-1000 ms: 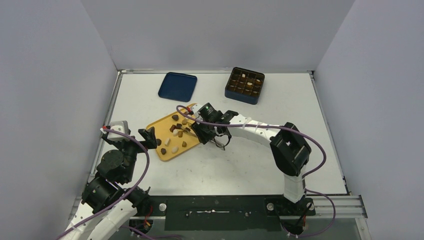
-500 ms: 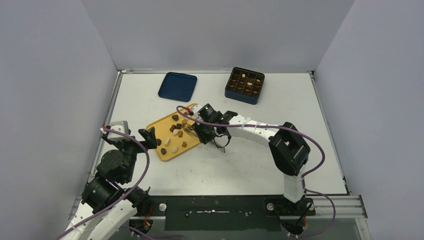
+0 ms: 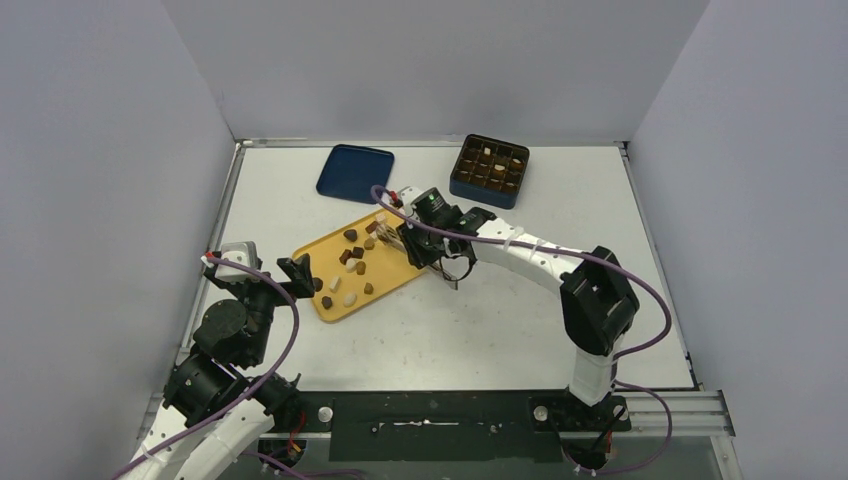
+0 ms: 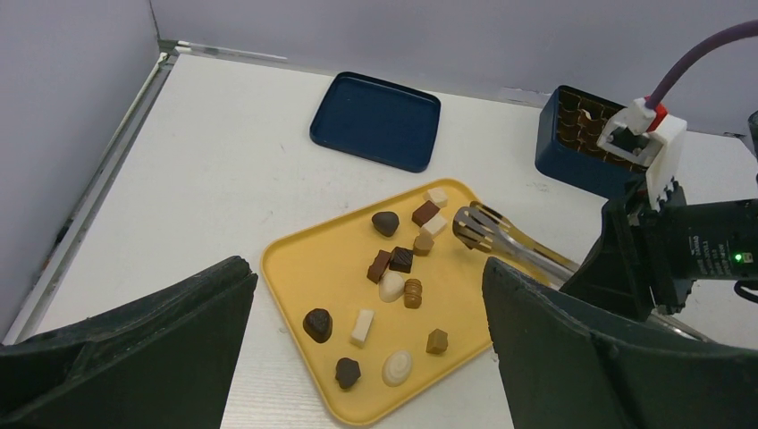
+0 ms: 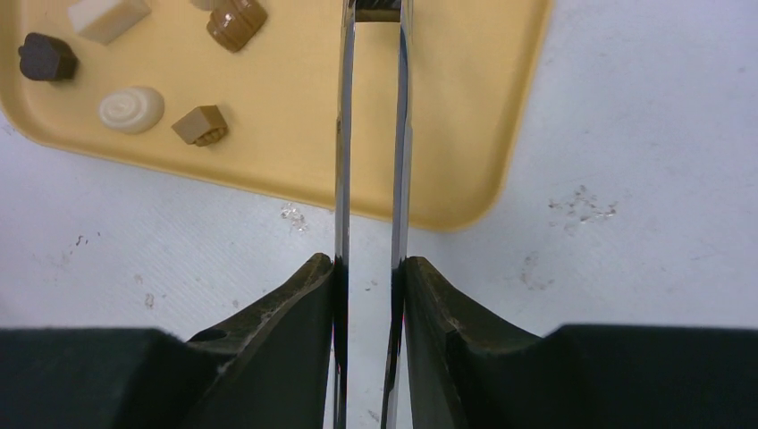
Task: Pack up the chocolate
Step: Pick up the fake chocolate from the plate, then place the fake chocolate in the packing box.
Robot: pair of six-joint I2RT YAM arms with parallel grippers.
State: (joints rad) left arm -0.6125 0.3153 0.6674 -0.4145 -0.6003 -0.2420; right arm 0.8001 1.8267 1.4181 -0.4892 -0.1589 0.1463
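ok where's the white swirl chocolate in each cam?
Top external: white swirl chocolate by the yellow tray's near edge, centre-left of picture.
Left wrist: white swirl chocolate bottom centre, at the tray's closest edge.
Right wrist: white swirl chocolate upper left, left of the tongs.
Shared landmark: caramel piece beside it, dark piece on its other side, in all three.
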